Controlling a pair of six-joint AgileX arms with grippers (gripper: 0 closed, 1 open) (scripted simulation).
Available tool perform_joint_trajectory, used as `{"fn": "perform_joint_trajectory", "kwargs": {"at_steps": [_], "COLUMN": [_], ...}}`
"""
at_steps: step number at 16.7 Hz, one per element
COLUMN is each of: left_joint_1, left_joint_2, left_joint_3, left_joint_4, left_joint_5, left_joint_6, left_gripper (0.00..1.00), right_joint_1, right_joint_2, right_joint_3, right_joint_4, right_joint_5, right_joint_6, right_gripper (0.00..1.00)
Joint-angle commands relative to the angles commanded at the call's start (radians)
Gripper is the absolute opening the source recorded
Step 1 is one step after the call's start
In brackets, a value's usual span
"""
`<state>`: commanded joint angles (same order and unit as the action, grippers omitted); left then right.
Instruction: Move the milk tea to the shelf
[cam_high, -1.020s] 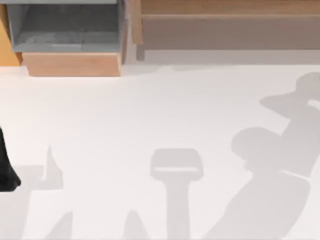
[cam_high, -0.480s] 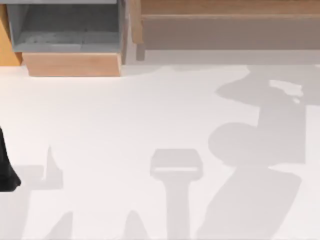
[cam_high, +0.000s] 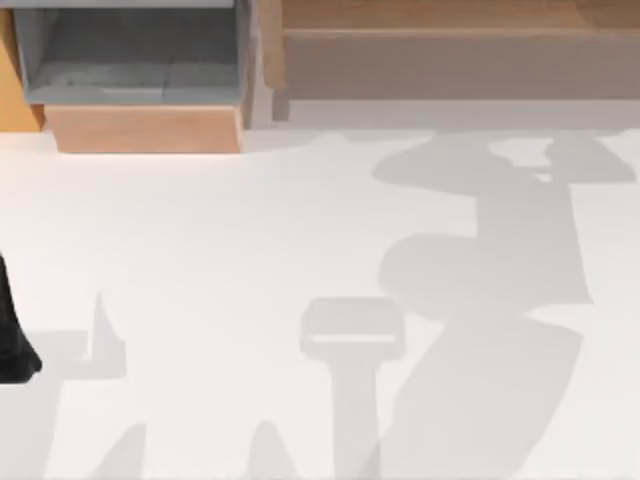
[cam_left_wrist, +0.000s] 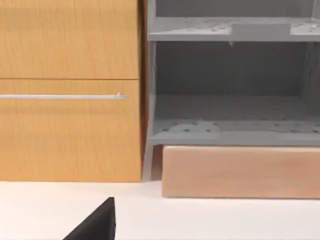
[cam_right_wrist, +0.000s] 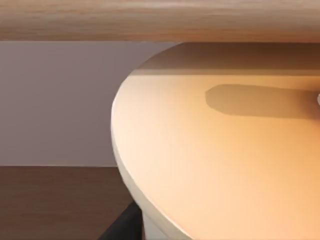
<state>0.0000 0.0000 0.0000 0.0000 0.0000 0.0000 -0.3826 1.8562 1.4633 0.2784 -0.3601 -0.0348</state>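
Note:
The milk tea's orange top (cam_right_wrist: 215, 150) sits very close in the right wrist view, with its pale rim curving down to a dark finger (cam_right_wrist: 122, 227) of my right gripper, which is shut on the cup. Behind it are the wooden shelf's upper board (cam_right_wrist: 150, 20), a grey-mauve back wall and a lower board (cam_right_wrist: 50, 200). In the top view the wooden shelf (cam_high: 450, 40) runs along the back right, and the arm-and-cup shadow (cam_high: 480, 240) falls on the white table in front of it. My left arm (cam_high: 12, 345) is parked at the left edge.
A grey open cabinet (cam_high: 130, 60) on a light wooden base (cam_high: 145, 128) stands at the back left. The left wrist view shows its grey compartments (cam_left_wrist: 230, 90) and an orange wooden drawer front with a metal handle (cam_left_wrist: 60, 96). White tabletop (cam_high: 200, 250) spans the middle.
The shadow of my right arm and the cup has slid left and toward the wooden shelf. The left arm has not moved.

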Motion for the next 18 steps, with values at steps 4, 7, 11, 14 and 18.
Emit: {"fn": "perform_joint_trajectory", "kwargs": {"at_steps": [4,7,11,14,18], "left_joint_1": [0.000,0.000,0.000,0.000,0.000], "left_joint_2": [0.000,0.000,0.000,0.000,0.000], "left_joint_3": [0.000,0.000,0.000,0.000,0.000], "left_joint_4": [0.000,0.000,0.000,0.000,0.000], "left_joint_5": [0.000,0.000,0.000,0.000,0.000], "left_joint_6": [0.000,0.000,0.000,0.000,0.000], "left_gripper": [1.00,1.00,1.00,1.00,1.00], "right_joint_1": [-0.003,-0.019,-0.045,-0.048,-0.030], "right_joint_2": [-0.007,-0.018,0.003,0.041,0.085], "right_joint_3": [-0.013,-0.066,-0.108,-0.092,-0.040], "right_joint_4": [0.006,0.048,0.132,0.175,0.168], "right_joint_5": [0.000,-0.017,-0.080,-0.132,-0.121], "right_joint_6": [-0.010,-0.078,-0.173,-0.185,-0.115], "right_gripper": [0.00,0.00,0.00,0.00,0.00]}}
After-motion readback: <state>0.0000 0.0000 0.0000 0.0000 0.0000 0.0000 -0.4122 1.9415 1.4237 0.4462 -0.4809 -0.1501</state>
